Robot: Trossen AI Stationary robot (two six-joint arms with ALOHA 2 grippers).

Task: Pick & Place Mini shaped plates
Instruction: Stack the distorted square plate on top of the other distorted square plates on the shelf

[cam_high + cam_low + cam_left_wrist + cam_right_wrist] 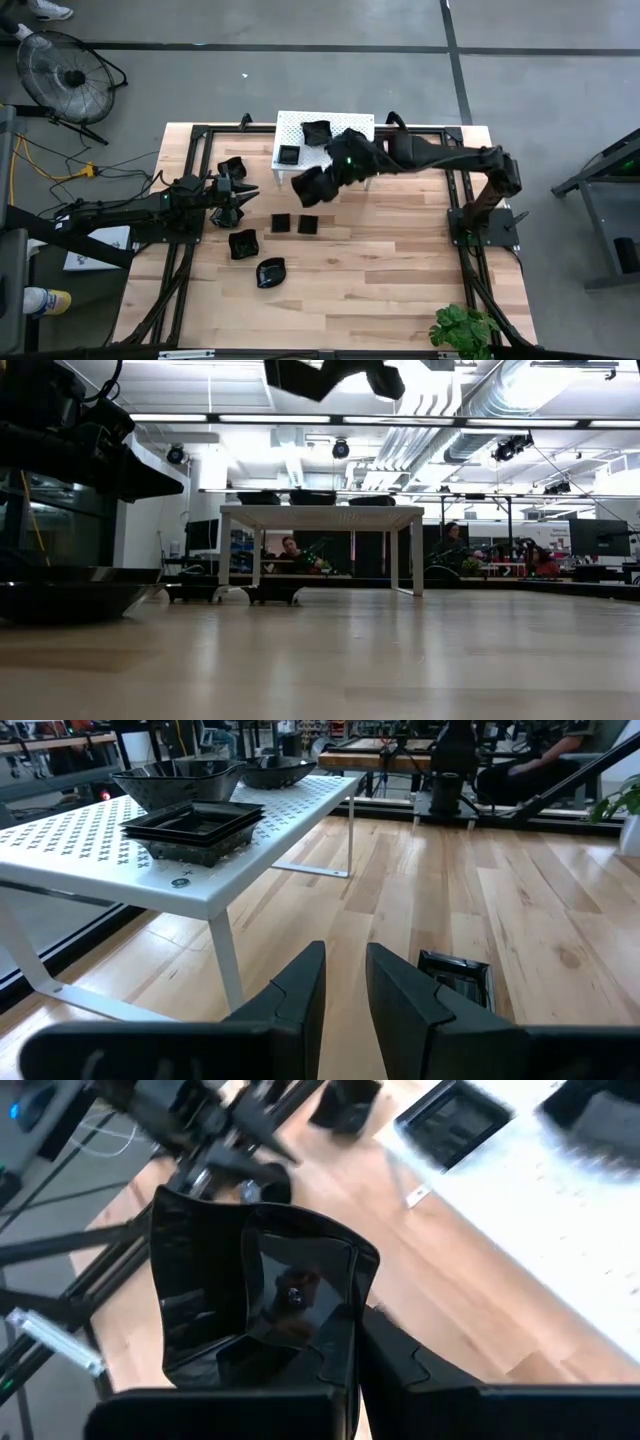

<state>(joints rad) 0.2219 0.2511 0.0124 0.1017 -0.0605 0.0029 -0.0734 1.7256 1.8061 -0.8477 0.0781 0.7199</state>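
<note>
Right arm: reaches from its base at the table's right side across to the centre, in front of the white perforated stand [325, 140].
Right gripper [312, 186]: raised above the table, clamped on one wavy-rimmed plate [255, 1295]; its wrist view shows the rim pinched between the fingers, the dish standing tilted.
Left arm: stretched along the table's left side, low over the wood.
Left gripper [243, 192]: fingers [300, 990] slightly parted with a narrow gap, nothing between them; pointed toward the stand.
Plates on stand: one flat square plate [195, 825] near the front edge, two rounder dishes [185, 782] behind it.
Plates on table: two small squares [281, 222] in a row in front of the stand, two wavy dishes [243, 243] nearer the front edge, two more beside the left gripper.
Left wrist view only: a square plate [455, 975] lying just beyond the fingertips.
Low view only: the stand's underside and legs; a dish large at the left edge; the right gripper with its plate high at the top; people seated in the room behind.
</note>
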